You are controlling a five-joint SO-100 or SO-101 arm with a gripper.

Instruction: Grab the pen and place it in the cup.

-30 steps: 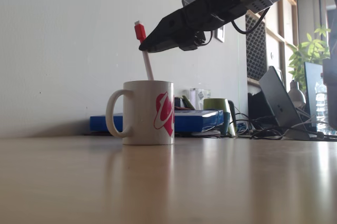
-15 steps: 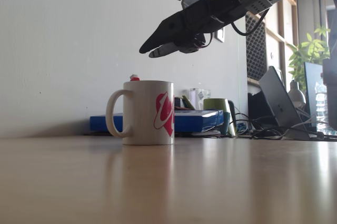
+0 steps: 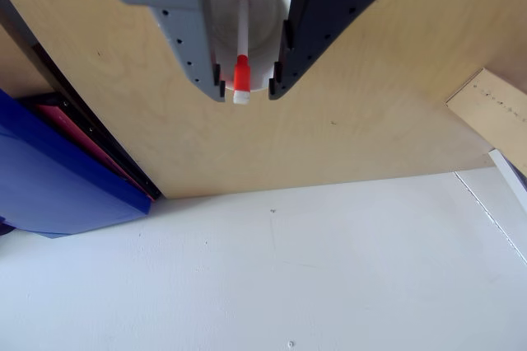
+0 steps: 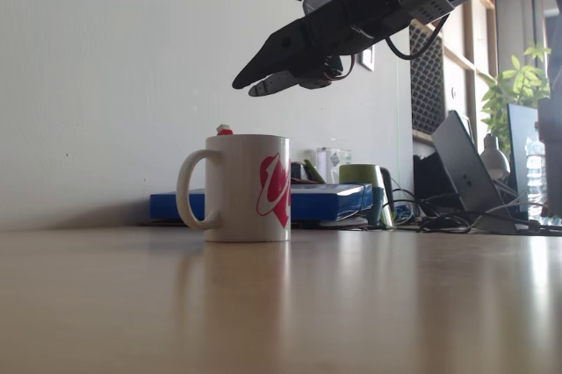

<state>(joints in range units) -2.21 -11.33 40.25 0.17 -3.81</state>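
The cup [image 4: 241,188] is a white mug with a pink-red swirl, standing on the wooden table with its handle to the left in the fixed view. The pen lies inside it, leaning on the rim. Just its orange-red cap [image 4: 224,130] peeks above the mug's edge. In the other view the pen [image 3: 241,71] slants across the cup's white interior [image 3: 263,25]. My gripper [image 4: 248,87] hangs open above the mug, clear of it. Its grey and black fingers frame the pen from above in the other view, where the gripper [image 3: 246,92] holds nothing.
A blue folder [image 4: 325,201] lies behind the mug against the white wall [image 4: 105,84]; the same folder [image 3: 58,178] shows at the left of the other view. A green cup [image 4: 364,176], cables, a laptop [image 4: 465,168] and a plant [image 4: 514,84] crowd the right background.
One second ago my gripper held the pen upright over the mug. It opened, the pen dropped in, and the fingers stayed at about the same height. Nothing has moved in the last half second.
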